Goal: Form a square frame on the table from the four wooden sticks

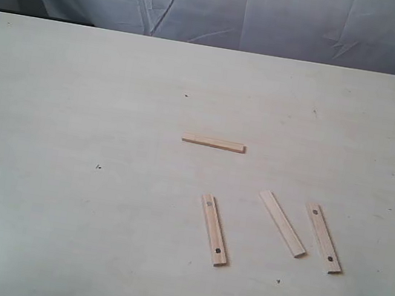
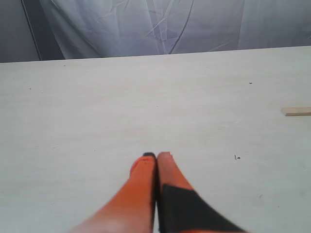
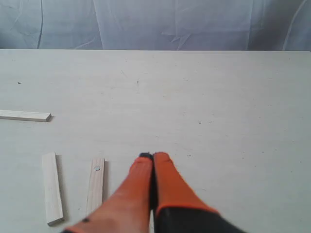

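Bench (image 1: 56,231), stock scattered, no square begun.
- Crosswise stick (image 1: 213,143): lay alone near centre.
- Left dotted stick (image 1: 214,229), plain slanted stick (image 1: 282,223), right dotted stick (image 1: 323,238): lay side by side nearer the front right, none touching.
- Left claw (image 2: 156,156), right claw (image 3: 153,156): pinched together, empty, poised over bare bench, probably awaiting a first pick.

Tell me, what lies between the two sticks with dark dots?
A plain wooden stick lies between the left dotted stick and the right dotted stick, touching neither; the exterior view shows it.
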Robot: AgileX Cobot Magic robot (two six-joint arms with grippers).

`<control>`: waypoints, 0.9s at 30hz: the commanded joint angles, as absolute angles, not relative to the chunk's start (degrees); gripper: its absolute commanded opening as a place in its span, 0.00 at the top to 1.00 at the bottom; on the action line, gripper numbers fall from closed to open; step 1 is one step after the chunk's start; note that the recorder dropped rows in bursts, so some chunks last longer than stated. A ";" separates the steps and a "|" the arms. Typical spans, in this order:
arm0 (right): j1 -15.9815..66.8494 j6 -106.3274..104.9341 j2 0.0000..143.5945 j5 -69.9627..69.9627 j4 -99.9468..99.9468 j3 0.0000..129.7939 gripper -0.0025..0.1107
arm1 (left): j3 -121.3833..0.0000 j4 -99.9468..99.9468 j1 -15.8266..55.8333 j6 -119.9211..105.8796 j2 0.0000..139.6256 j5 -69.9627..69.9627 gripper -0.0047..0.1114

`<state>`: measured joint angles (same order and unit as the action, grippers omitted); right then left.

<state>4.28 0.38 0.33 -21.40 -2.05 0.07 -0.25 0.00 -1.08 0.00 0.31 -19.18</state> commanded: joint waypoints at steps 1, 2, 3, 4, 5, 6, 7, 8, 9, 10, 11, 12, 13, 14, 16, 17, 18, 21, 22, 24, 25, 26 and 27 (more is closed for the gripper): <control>3.98 0.00 0.00 -20.86 -2.32 0.00 0.98 | 0.00 -0.31 -1.15 0.00 0.00 -18.35 0.96; 3.98 0.00 0.00 -20.86 -2.32 0.00 0.98 | 0.00 -0.31 -1.15 0.00 0.00 -18.35 0.96; 3.98 0.00 0.00 -20.86 -2.32 0.00 0.98 | 0.00 -0.31 -1.15 0.00 0.00 -18.35 0.96; 3.98 0.00 0.00 -20.86 -2.32 0.00 0.98 | 0.00 -0.31 -1.15 0.00 0.00 -18.35 0.96; 3.98 0.00 0.00 -20.86 -2.32 0.00 0.98 | 0.00 -0.31 -1.15 0.00 0.00 -18.35 0.96; 3.98 0.00 0.00 -20.86 -2.32 0.00 0.98 | 0.00 -0.31 -1.15 0.00 0.00 -18.35 0.96; 3.98 0.00 0.00 -20.86 -2.32 0.00 0.98 | 0.00 -0.31 -1.15 0.00 0.00 -18.35 0.96; 3.98 0.00 0.00 -20.72 -2.32 0.00 0.98 | 0.00 -0.31 -1.15 0.00 0.00 -18.35 0.96; 3.98 0.00 0.00 -20.72 -2.02 0.00 0.98 | 0.00 -0.31 -1.15 0.00 0.00 -18.35 0.96; 3.98 0.00 0.00 -20.72 -2.01 0.00 0.98 | 0.00 -0.31 -1.15 0.00 0.00 -18.35 0.96; 3.98 0.00 0.00 -20.83 -2.01 0.00 0.98 | 0.00 -0.31 -0.93 -0.37 0.00 -18.35 0.96; 3.98 0.00 0.00 -20.83 -2.01 0.00 0.98 | 0.00 -0.31 -0.45 -0.37 0.00 -18.35 0.96; 3.98 0.00 0.00 -20.83 -2.01 0.00 0.98 | 0.00 -0.57 -0.41 -0.37 0.00 -18.35 0.96; 3.98 0.00 0.00 -20.83 -2.01 0.00 0.98 | 0.00 -0.57 -0.41 -0.37 0.00 -18.35 0.96; 3.98 0.00 0.00 -20.83 -2.01 0.00 0.98 | 0.00 -1.35 -0.41 -0.37 0.00 -18.35 0.96; 3.98 0.00 0.00 -20.83 -2.01 0.00 0.98 | 0.00 -1.62 -0.41 -0.37 0.00 -18.35 0.96; 3.98 0.00 0.00 -20.83 -2.01 0.00 0.98 | 0.00 -1.62 -0.41 -0.37 0.00 -18.35 0.96; 3.98 0.00 0.00 -20.83 -2.01 0.00 0.98 | 0.00 -1.62 -0.41 -0.37 0.00 -18.35 0.96; 3.98 0.00 0.00 -20.83 -2.01 0.00 0.98 | 0.00 -1.62 -0.41 -0.37 0.00 -18.35 0.96; 3.98 0.00 0.00 -20.83 -2.01 0.00 0.98 | 0.00 -1.62 -0.41 -0.37 0.00 -18.35 0.96; 3.98 0.00 0.00 -20.83 -2.01 0.00 0.98 | 0.00 -1.62 -0.41 -0.37 0.00 -18.35 0.96; 3.98 0.00 0.00 -20.83 -2.01 0.00 0.98 | 0.00 -1.62 -0.41 -0.37 0.00 -18.35 0.96; 3.98 0.00 0.00 -20.83 -2.01 0.00 0.98 | 0.00 -1.62 -0.41 -0.37 0.00 -18.35 0.96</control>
